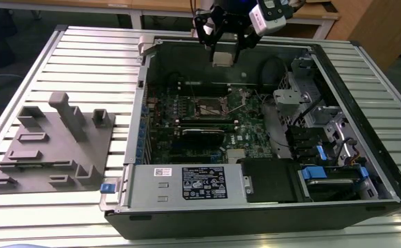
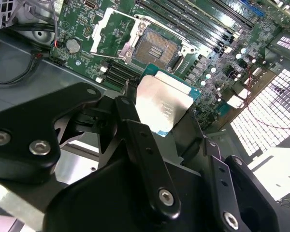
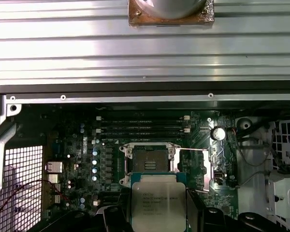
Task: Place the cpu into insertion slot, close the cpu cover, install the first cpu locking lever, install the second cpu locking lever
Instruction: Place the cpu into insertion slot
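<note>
My gripper (image 1: 222,50) hangs over the far wall of the open computer case, shut on the cpu (image 1: 222,58), a small flat square chip with a silver-grey top. In both wrist views the black fingers (image 2: 135,130) clamp the cpu (image 2: 164,104) (image 3: 158,202) by two opposite edges. Below it on the green board lies the insertion slot (image 1: 211,107) (image 2: 157,48) (image 3: 150,160), square, bare and dark in the centre. The cpu cover (image 2: 111,34) (image 3: 192,169) is swung open beside the slot. A thin wire lever (image 3: 207,169) stands raised along the cover's outer edge.
The case lies on a slatted metal table (image 1: 83,51). A grey power-supply box (image 1: 186,183) fills the near end, with drive bays with blue tabs (image 1: 324,173) beside it. Long memory slots (image 3: 142,126) run next to the socket. A grey fixture block (image 1: 52,144) sits outside the case on the exterior view's left.
</note>
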Available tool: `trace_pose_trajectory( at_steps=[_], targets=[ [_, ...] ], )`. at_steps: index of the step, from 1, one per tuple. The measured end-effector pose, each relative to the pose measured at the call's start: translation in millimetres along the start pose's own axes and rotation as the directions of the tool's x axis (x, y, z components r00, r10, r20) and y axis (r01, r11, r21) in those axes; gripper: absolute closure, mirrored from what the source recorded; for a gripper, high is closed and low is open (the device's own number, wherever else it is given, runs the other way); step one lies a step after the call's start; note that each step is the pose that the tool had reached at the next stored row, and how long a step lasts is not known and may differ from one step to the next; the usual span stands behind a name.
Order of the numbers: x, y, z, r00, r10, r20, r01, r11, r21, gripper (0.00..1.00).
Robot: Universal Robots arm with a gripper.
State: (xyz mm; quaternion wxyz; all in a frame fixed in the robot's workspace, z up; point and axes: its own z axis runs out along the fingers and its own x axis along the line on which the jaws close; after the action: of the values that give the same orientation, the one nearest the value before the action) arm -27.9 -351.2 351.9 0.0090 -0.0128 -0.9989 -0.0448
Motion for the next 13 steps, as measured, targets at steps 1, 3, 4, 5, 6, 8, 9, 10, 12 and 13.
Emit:
trace_pose_trajectory(
  at_steps=[1, 3, 4, 5, 6, 8, 9, 10, 12, 13],
  targets=[
    [0.0, -0.1, 0.9, 1.0000, 0.000, 0.0001, 0.000, 1.0000, -0.0001, 0.46],
    [0.0, -0.3, 2.7, 1.0000, 0.000, 0.0005, 0.000, 1.0000, 0.0000, 0.46],
    [0.0, -0.3, 3.4, 1.0000, 0.000, 0.0007, 0.000, 1.0000, 0.0000, 0.46],
    [0.0, -0.4, 3.7, 1.0000, 0.000, 0.0008, 0.000, 1.0000, 0.0001, 0.46],
    [0.0, -0.4, 4.1, 1.0000, 0.000, 0.0010, 0.000, 1.0000, 0.0000, 0.46],
    [0.0, -0.5, 4.3, 1.0000, 0.000, 0.0010, 0.000, 1.0000, 0.0001, 0.46],
    [0.0, -0.5, 4.4, 1.0000, 0.000, 0.0009, 0.000, 1.0000, 0.0001, 0.46],
    [0.0, -0.5, 4.8, 1.0000, 0.000, 0.0011, 0.000, 1.0000, -0.0001, 0.46],
    [0.8, -0.8, 6.0, 1.0000, 0.000, 0.0015, 0.000, 1.0000, -0.0003, 0.46],
    [1.2, -1.0, 6.7, 1.0000, 0.000, 0.0017, 0.000, 1.0000, -0.0001, 0.46]
  ],
)
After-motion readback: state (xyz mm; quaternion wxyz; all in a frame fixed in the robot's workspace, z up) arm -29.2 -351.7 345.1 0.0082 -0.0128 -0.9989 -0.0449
